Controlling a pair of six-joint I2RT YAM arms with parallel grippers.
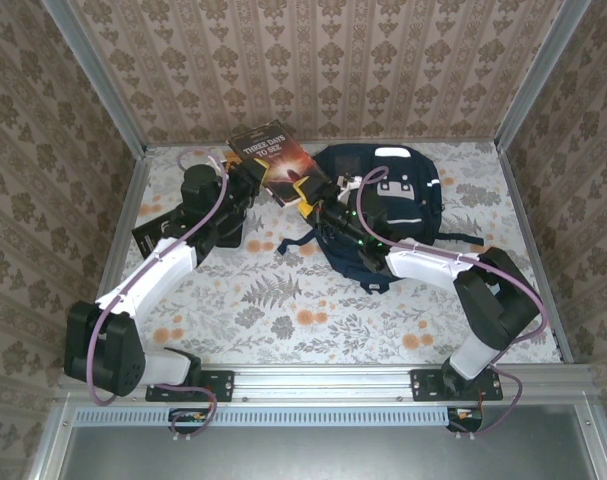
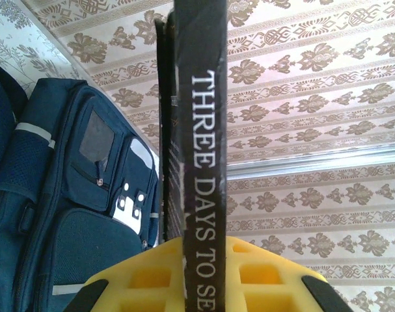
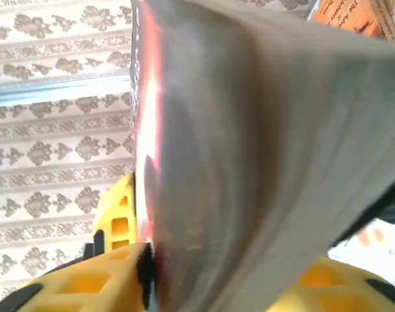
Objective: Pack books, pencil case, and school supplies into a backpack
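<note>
The dark brown book (image 1: 273,160), titled "Three Days To See", is held in the air above the table's back, left of the navy backpack (image 1: 398,215). My left gripper (image 1: 255,178) is shut on its lower edge; in the left wrist view the spine (image 2: 200,162) stands upright between my yellow fingers (image 2: 204,286), with the backpack (image 2: 60,195) to the left. My right gripper (image 1: 308,195) grips the book's other side. In the right wrist view its blurred page edge (image 3: 249,143) sits between my fingers (image 3: 236,286), and a black pad (image 3: 144,273) presses the cover. An orange book (image 3: 353,16) peeks in at top right.
A flat black item (image 1: 151,233) lies on the floral tabletop partly under the left arm; whether it is the case or a book I cannot tell. Patterned walls (image 1: 333,60) enclose the back and sides. Backpack straps (image 1: 463,238) trail to the right.
</note>
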